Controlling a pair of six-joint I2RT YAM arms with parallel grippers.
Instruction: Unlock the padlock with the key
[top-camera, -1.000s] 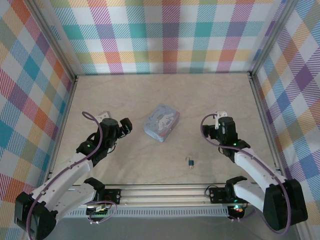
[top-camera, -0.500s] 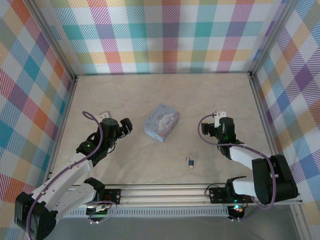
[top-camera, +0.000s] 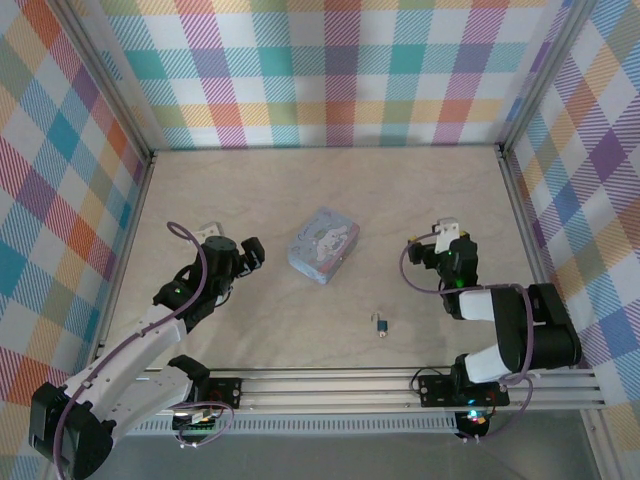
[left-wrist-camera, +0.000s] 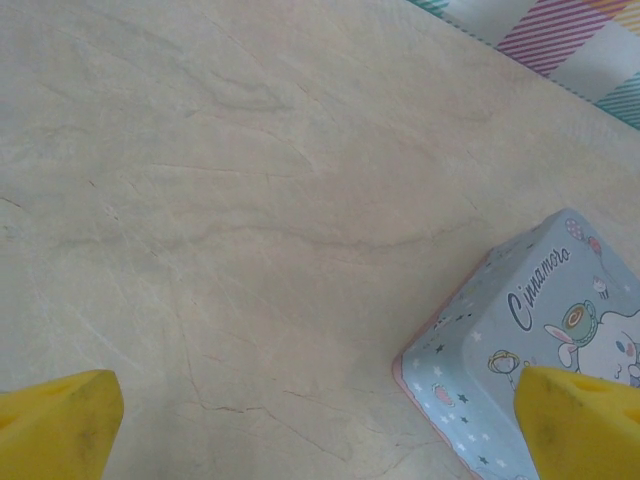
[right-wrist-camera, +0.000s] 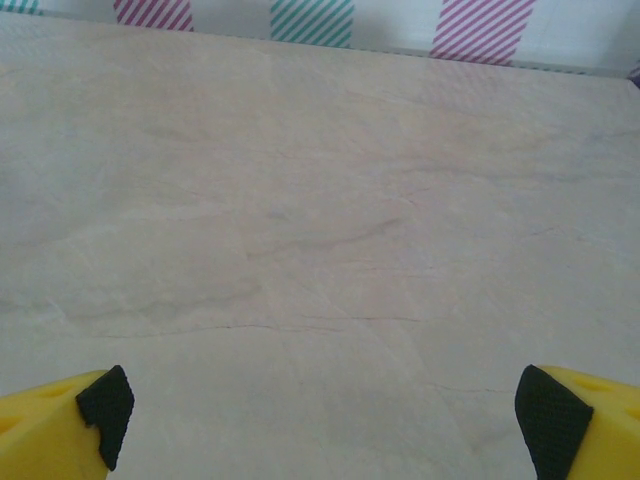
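Observation:
The tiny dark blue padlock (top-camera: 380, 321) lies on the table near the front edge, between the two arms. The small gold key (top-camera: 382, 334) is right against its near side; whether it sits in the lock is too small to tell. My left gripper (top-camera: 256, 254) hovers open left of the tin, its yellow fingers (left-wrist-camera: 55, 425) wide apart over bare table, gripper (left-wrist-camera: 320, 440) empty. My right gripper (top-camera: 432, 243) is open, right of and behind the padlock. Its fingertips (right-wrist-camera: 580, 420) frame empty tabletop, gripper (right-wrist-camera: 320, 430) holding nothing.
A pale blue cartoon-printed tin (top-camera: 324, 244) sits mid-table, and its corner (left-wrist-camera: 540, 340) is beside my left gripper's right finger. Plaid walls enclose the table on three sides. A metal rail (top-camera: 330, 385) runs along the front edge.
The right arm has moved its gripper slightly toward the back wall and lower. The left arm, padlock, key and tin have not moved.

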